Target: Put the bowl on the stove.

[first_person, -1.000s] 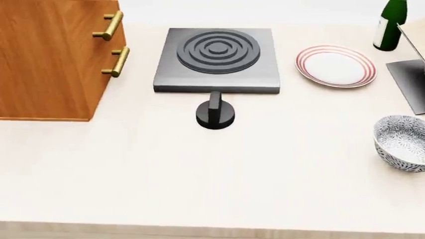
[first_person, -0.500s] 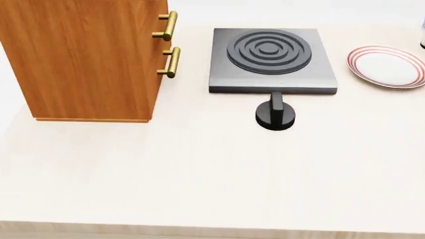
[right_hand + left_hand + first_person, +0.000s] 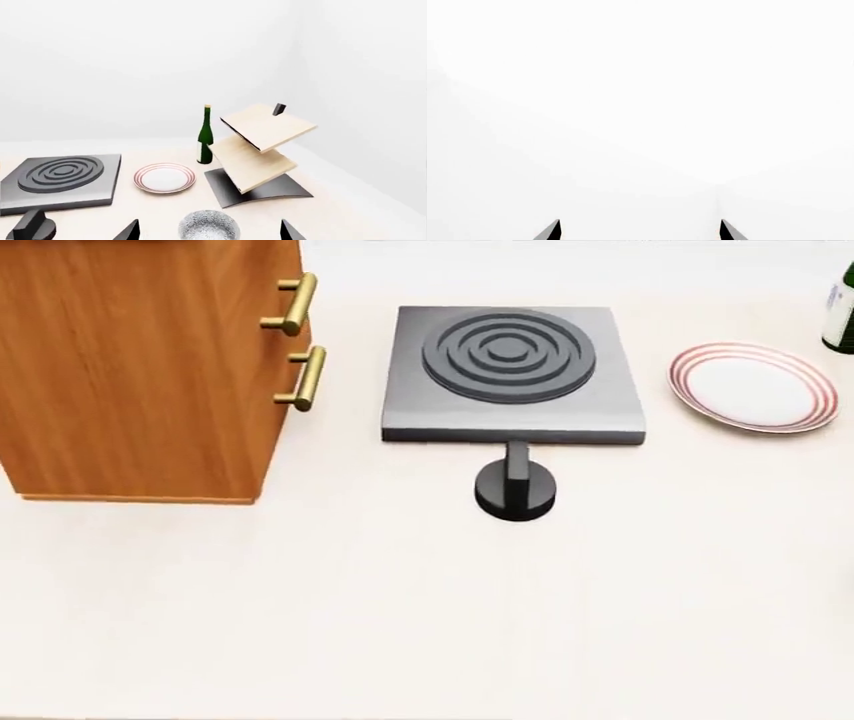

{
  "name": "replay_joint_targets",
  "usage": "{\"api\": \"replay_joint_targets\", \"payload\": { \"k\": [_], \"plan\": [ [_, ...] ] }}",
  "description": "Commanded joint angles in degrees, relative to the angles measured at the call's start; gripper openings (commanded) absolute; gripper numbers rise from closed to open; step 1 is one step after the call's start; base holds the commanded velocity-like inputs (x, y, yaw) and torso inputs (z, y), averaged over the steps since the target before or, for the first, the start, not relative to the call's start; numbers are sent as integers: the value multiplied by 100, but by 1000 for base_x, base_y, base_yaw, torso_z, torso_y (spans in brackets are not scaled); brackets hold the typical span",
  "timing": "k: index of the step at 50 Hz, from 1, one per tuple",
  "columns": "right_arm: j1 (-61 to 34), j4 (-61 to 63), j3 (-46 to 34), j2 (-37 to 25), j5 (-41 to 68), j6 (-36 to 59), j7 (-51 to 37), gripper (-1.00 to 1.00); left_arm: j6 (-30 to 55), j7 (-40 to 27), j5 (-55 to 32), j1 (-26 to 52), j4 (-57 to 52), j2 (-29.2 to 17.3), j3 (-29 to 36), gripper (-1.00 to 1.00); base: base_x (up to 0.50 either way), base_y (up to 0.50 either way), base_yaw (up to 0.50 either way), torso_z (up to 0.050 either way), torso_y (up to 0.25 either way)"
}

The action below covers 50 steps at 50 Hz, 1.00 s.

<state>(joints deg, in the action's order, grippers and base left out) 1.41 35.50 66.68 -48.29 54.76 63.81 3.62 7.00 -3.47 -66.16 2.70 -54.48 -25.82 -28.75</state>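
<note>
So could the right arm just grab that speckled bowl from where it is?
Probably yes. In the right wrist view the bowl sits just ahead between the open right gripper tips, with nothing standing between them.

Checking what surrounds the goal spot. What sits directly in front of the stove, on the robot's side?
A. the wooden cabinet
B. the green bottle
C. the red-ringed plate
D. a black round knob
D: in the head view the black knob stands just before the stove's near edge.
</note>
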Motion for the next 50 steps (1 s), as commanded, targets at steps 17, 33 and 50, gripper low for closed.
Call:
{"api": "replay_joint_targets", "payload": {
  "k": [17, 33, 50],
  "plan": [
    [356, 137, 49, 282, -456, -502, 525, 100, -88, 268, 230, -82, 48, 108, -28, 100, 457, -106, 0, 0, 0],
    [558, 154, 82, 354, -604, -608, 654, 100, -133, 290, 227, -118, 37, 92, 0, 100, 500, 0, 0, 0, 1],
    [672, 131, 119, 405, -666, -630, 702, 100, -179, 309, 234, -148, 39, 69, 22, 100, 500, 0, 0, 0, 1]
  ]
}}
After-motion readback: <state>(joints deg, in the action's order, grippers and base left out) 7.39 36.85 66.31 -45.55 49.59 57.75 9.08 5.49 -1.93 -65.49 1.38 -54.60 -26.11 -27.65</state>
